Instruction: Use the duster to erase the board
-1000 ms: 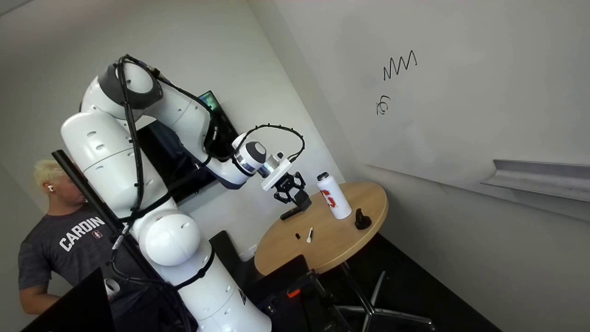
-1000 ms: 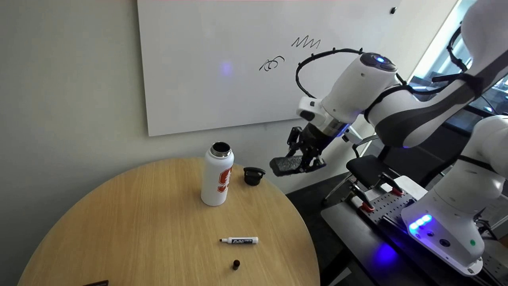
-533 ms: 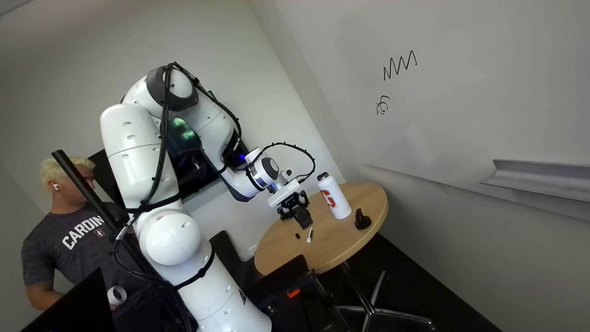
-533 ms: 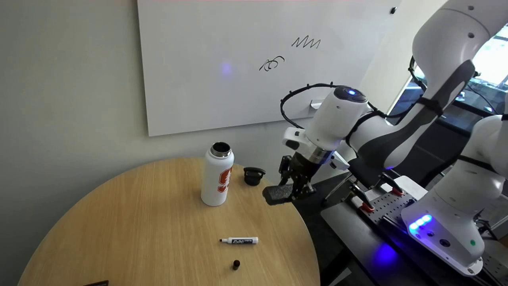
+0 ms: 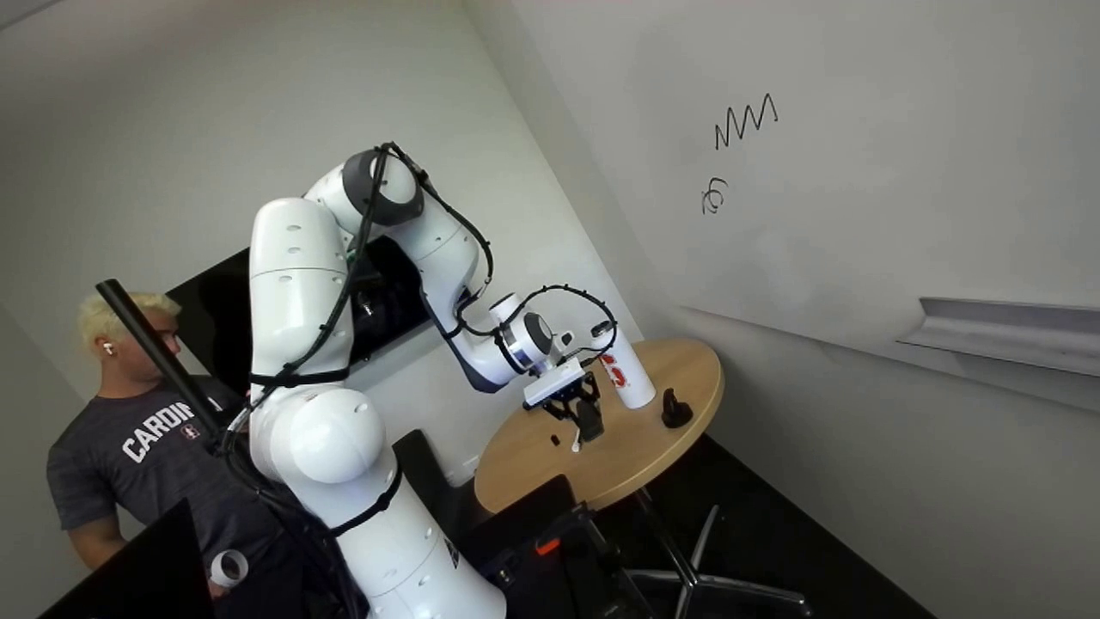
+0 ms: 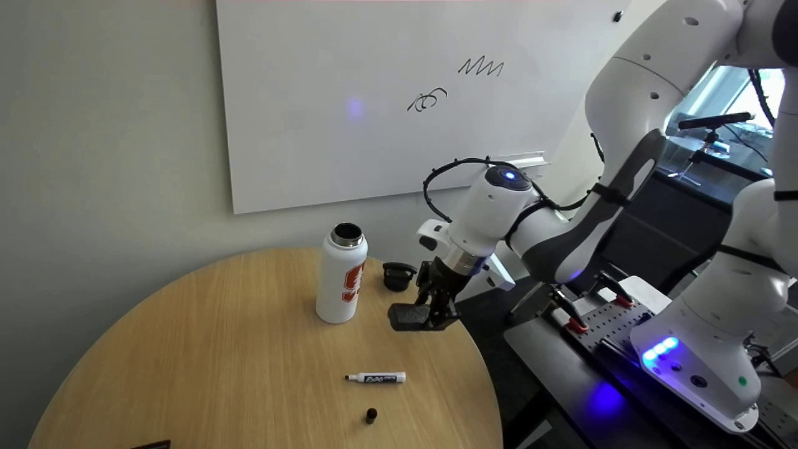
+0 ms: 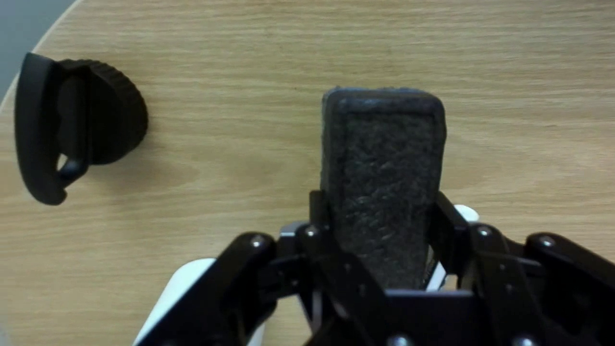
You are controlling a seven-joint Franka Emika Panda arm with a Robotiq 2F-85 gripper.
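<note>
Black and rough-faced, the duster (image 7: 387, 182) sits clamped in my gripper (image 7: 379, 209), squeezed across its narrow width so one end juts free. I am lowering it to the tabletop (image 6: 218, 349) to let it go, toward the edge nearest the arm's base (image 6: 698, 355), which should keep it clear of the marker (image 6: 381, 378). The open bottle (image 6: 336, 287) and black lid (image 6: 397, 277) stand toward the edge by the wall (image 6: 137, 156), probably parked out of the way. Zigzag (image 6: 481, 66) and loops (image 6: 428, 100) still mark the board.

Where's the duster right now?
The duster is in the gripper, over the table: right of the bottle in an exterior view, right of the lid in the wrist view.
</note>
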